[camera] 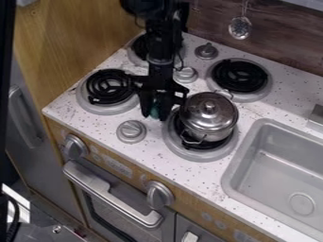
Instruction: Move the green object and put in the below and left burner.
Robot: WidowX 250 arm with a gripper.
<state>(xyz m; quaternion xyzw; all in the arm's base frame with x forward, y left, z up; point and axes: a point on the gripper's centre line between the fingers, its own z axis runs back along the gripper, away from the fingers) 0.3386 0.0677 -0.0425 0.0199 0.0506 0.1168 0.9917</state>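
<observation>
Oven handle (pixel 114 194) runs along the front. Burner (pixel 93 107) beyond. Next, end effector (pixel 156 113) over stovetop (pixel 101 124), holding green object (pixel 154 111) between its fingers, just left of lidded pot (pixel 210 113). Sink (pixel 234 165) at right.

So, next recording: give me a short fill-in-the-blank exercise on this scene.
The object between the fingers of the gripper is coloured ____.
The silver pot is covered by a ____.
Seen from the camera, the sink lies to the ____ of the pot.

Missing words, in order: green; lid; right.
</observation>
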